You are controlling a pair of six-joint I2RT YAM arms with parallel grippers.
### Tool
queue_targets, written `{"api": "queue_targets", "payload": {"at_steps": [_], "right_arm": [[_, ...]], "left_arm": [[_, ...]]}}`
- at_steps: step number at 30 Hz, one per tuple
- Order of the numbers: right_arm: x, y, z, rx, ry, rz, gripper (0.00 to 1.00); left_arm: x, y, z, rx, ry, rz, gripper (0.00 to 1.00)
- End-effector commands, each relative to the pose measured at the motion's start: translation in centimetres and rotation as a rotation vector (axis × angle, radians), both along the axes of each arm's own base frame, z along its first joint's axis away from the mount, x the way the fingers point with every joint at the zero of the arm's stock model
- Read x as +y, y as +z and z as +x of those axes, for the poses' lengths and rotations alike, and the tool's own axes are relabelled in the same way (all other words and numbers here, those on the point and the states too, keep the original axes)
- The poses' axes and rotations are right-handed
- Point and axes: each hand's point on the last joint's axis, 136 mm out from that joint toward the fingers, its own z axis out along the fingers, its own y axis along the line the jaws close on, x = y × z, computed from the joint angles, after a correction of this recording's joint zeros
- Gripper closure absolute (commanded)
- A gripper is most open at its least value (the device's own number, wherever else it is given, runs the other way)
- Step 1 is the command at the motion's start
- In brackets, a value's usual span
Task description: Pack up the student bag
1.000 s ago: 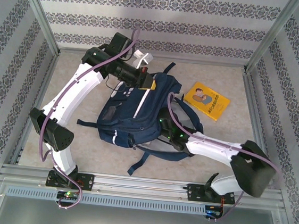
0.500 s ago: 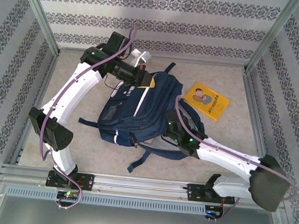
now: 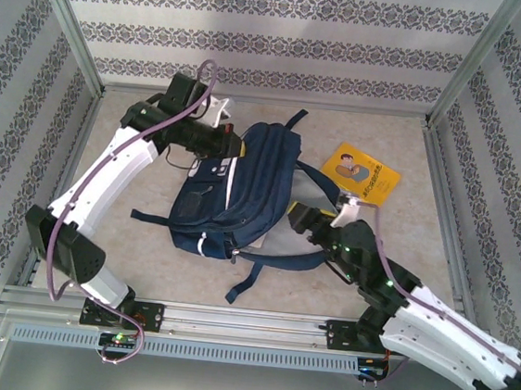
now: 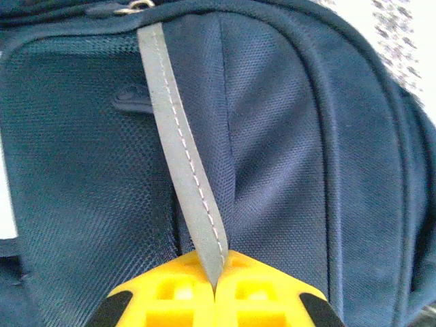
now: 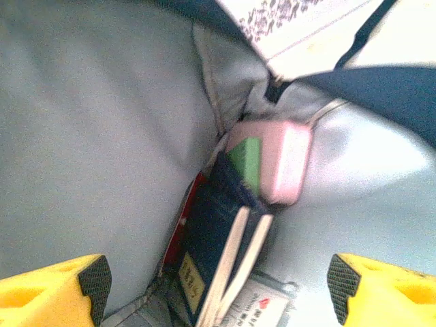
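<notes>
Top external view: the student bag [image 3: 242,193] lies on its side at the middle of the table [image 3: 402,266], its mouth turned right and near; the left gripper [image 3: 231,145] sits at the bag's far-left end, judged to be holding the fabric taut so the mouth stays spread; the right gripper [image 3: 306,220] stands at the bag's right edge, by the mouth; a yellow book [image 3: 362,173] lies flat to the right of the bag, apart from it and unpacked. Left wrist view: the left gripper [image 4: 214,283] has its yellow fingers [image 4: 170,296] pressed together, clamped on a grey strap [image 4: 180,150] sewn to the bag's navy fabric [image 4: 293,136]; the strap runs straight and tight from the fingertips to the bag, which sits directly beyond them. Right wrist view: the right gripper [image 5: 218,286] has its fingers [image 5: 75,283] wide apart and holding nothing; they frame the bag's pale lining [image 5: 88,122]; a dark blue book [image 5: 211,231], a pink case [image 5: 283,160] and a green item [image 5: 246,160] rest deep inside, beyond the fingertips, not touched.
</notes>
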Motion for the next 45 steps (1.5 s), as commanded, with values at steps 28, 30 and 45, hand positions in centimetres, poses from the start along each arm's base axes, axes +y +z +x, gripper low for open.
{"api": "queue_targets", "payload": {"at_steps": [28, 30, 45], "right_arm": [[-13.8, -8.3, 15.4, 0.522, -0.389, -0.258, 0.16], [-15.0, -9.3, 17.8, 0.572, -0.4, -0.242, 0.17], [-16.8, -19.5, 24.0, 0.972, -0.192, -0.315, 0.1]], "left_arm": [[1.5, -5.1, -0.7, -0.059, 0.142, -0.036, 0.36], [0.6, -3.9, -2.8, -0.143, 0.066, -0.047, 0.34], [-1.3, -3.8, -5.5, -0.234, -0.069, -0.083, 0.32]]}}
